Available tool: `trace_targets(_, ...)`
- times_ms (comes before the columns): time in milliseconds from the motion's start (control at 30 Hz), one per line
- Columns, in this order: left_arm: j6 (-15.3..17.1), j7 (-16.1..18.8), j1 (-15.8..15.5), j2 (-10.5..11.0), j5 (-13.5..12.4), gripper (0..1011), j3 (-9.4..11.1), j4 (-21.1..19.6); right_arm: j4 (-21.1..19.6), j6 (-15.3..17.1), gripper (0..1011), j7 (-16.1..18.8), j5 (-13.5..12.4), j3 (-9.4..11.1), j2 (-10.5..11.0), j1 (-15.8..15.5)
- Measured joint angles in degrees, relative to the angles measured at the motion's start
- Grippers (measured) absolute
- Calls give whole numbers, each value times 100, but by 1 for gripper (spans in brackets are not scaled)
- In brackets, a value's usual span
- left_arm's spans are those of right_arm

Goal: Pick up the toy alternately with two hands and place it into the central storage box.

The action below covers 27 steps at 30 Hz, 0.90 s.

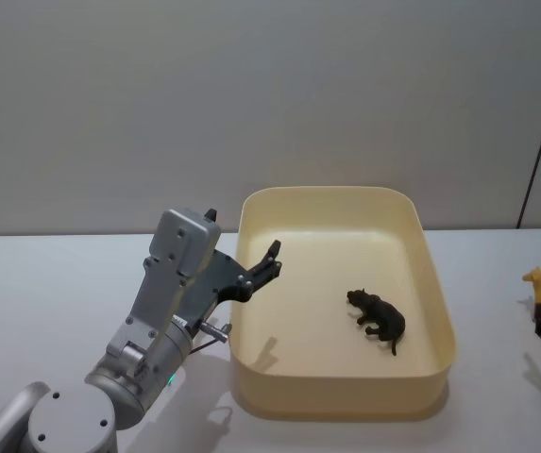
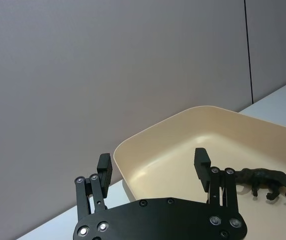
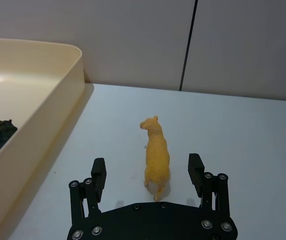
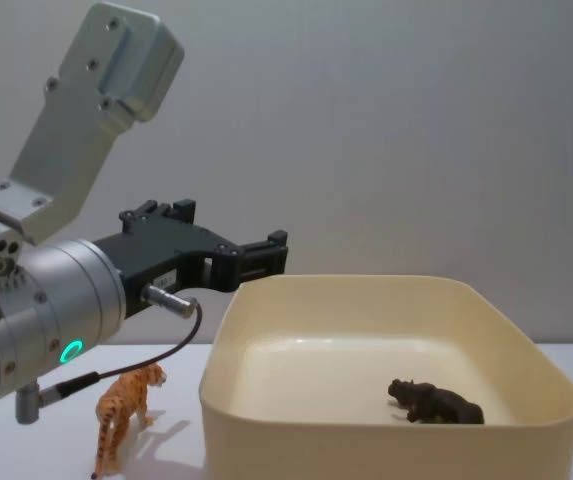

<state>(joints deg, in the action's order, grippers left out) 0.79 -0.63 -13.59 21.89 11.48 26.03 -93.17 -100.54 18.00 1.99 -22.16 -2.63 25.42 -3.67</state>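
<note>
The black plastic left pincer hung released over the left rim of the cream-yellow plastic tub, where a dark toy animal, perhaps a panther, lay. Right of the tub, the released right pincer straddled a yellow toy animal.

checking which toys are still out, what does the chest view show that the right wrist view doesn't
Chest view, not right wrist: a striped orange plastic tiger figure standing on the table left of the large cream-yellow plastic tub, and the open left gripper above that tub's left rim. Right wrist, not chest: a yellow plastic animal figure standing between the fingers of the open right gripper, untouched. Both: the tub with a dark plastic animal figure lying inside.
</note>
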Motion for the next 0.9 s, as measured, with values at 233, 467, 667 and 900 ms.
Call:
trace_targets(233,0,0,0,0,0,1001,0,0,221,40,1001,0,141,-40,-38,75)
trace_targets(467,0,0,0,0,0,1001,0,0,553,49,1001,15,332,-128,-142,291)
trace_targets(667,0,0,0,0,0,1002,0,0,898,21,1001,63,533,-233,-272,560)
trace_targets(900,0,0,0,0,0,1001,0,0,1329,-27,1001,100,768,-357,-438,884)
